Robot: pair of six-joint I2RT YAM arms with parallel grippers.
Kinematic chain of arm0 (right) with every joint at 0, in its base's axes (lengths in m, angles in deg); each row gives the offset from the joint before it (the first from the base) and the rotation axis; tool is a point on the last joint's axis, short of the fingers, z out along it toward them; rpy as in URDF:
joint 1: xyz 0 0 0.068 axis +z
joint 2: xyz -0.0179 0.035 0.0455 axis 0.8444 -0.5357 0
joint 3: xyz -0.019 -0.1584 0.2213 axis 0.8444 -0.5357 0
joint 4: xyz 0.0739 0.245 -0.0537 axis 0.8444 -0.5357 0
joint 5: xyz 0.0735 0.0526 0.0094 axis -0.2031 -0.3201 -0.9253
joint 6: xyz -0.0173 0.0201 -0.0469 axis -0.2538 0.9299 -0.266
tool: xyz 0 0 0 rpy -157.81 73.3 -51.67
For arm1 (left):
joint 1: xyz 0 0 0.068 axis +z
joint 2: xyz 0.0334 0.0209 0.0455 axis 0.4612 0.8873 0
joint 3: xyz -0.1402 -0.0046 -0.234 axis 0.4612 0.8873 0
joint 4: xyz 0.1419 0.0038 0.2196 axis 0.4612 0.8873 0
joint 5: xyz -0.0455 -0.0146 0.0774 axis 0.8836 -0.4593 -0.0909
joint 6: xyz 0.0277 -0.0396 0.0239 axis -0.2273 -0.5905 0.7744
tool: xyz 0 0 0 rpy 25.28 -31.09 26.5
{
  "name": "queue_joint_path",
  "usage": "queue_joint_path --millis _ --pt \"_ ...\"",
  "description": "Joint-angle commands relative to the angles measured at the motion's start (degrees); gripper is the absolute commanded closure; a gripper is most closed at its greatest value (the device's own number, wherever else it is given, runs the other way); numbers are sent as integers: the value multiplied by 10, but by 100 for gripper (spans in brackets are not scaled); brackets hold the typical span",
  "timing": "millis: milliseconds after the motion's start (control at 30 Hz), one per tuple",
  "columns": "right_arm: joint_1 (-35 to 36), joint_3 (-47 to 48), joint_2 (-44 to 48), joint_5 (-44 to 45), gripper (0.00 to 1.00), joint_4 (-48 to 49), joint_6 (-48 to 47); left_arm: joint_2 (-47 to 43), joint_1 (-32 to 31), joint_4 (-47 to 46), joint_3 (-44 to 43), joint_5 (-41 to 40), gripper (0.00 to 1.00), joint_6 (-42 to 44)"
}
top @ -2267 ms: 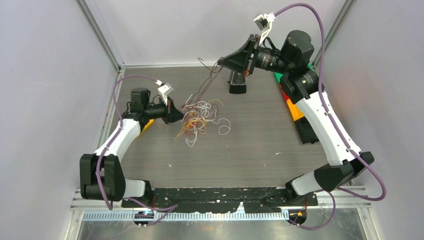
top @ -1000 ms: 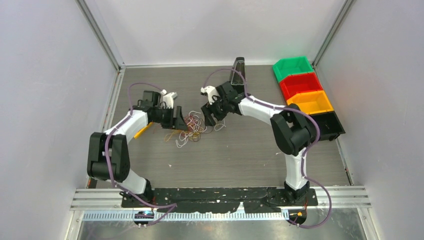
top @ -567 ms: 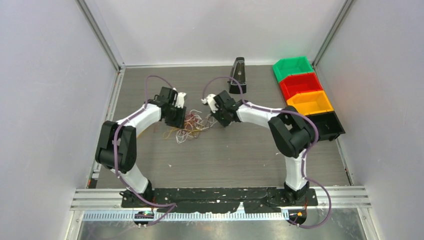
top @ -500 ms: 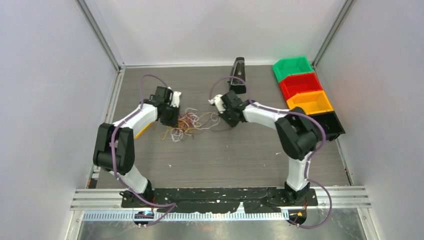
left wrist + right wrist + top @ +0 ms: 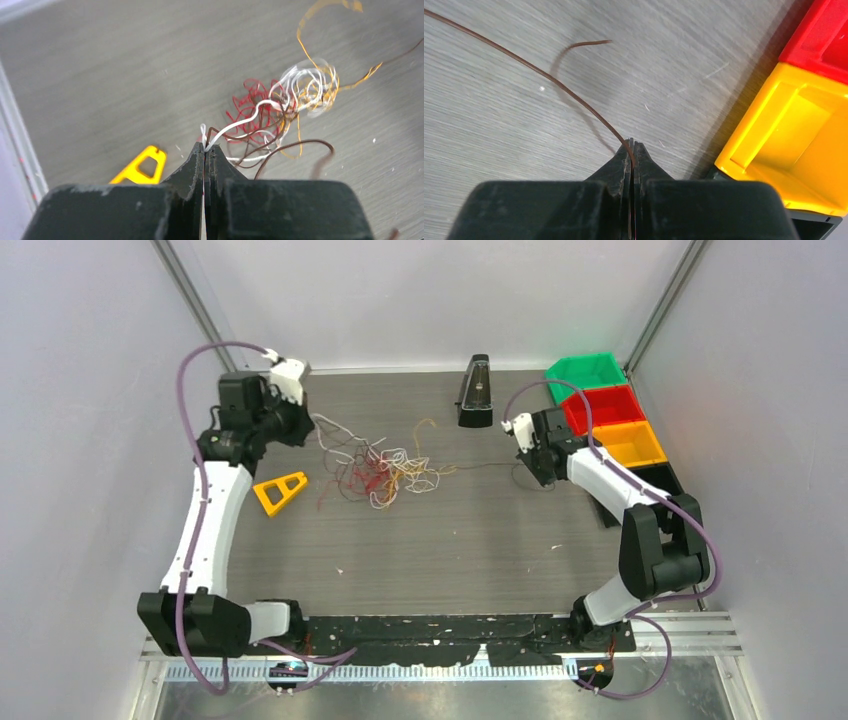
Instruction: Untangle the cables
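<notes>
now the left jaws are shut on a white strand (image 5: 235, 125) and the right jaws on a brown strand (image 5: 549, 77); the cables (image 5: 385, 468) lie mid-surface between them. harder pulling may cinch knots or slip a strand.

White arm links (image 5: 205, 530), black joints (image 5: 655, 560), thick purple cables (image 5: 183, 385) looping alongside, matte black gripper fingers (image 5: 192, 170)
</notes>
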Motion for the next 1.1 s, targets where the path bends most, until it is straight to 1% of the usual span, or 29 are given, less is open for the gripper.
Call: queue_joint_path --millis 0,67,200,300,467,567,633,733,800,833,867,900,933,967,1000,1033,1067 --pt "-36 -27 21 8 95 -15 -48 -10 73 13 -96 66 100 -6" --pt "-47 -39 24 10 95 -11 -64 -3 107 11 -142 107 100 -18" --pt "-57 -59 22 14 95 3 -88 7 140 -19 -220 137 100 -38" --pt "-60 -71 10 18 95 14 -99 20 161 -54 -280 156 100 -85" --pt "-64 -91 -2 24 95 26 -120 33 190 -111 -347 156 100 -169" --pt "-69 -99 -2 27 95 32 -129 51 216 -122 -387 148 100 -208" --pt "-73 -102 -2 25 95 33 -130 64 224 -124 -404 165 100 -223" --pt "-74 -88 3 -7 95 18 -118 61 221 -145 -385 223 100 -255" --pt "-74 -61 9 -60 95 -23 -106 52 216 -175 -361 262 100 -280" --pt "-74 -38 10 -119 95 -37 -102 47 209 -182 -355 286 100 -283" --pt "-74 -27 15 -150 93 -72 -101 43 196 -183 -348 303 100 -286" --pt "-73 -3 18 -216 80 -86 -96 35 182 -185 -336 318 100 -288" --pt "-71 6 27 -246 71 -103 -93 26 165 -190 -321 330 100 -290" --pt "-66 24 33 -293 49 -113 -84 16 146 -195 -301 340 100 -289" --pt "-60 32 46 -313 39 -116 -79 5 130 -202 -282 345 100 -290" --pt "-56 50 61 -348 23 -116 -68 -3 113 -207 -264 350 100 -290" --pt "-46 60 69 -364 17 -112 -62 -10 97 -210 -251 355 100 -290"
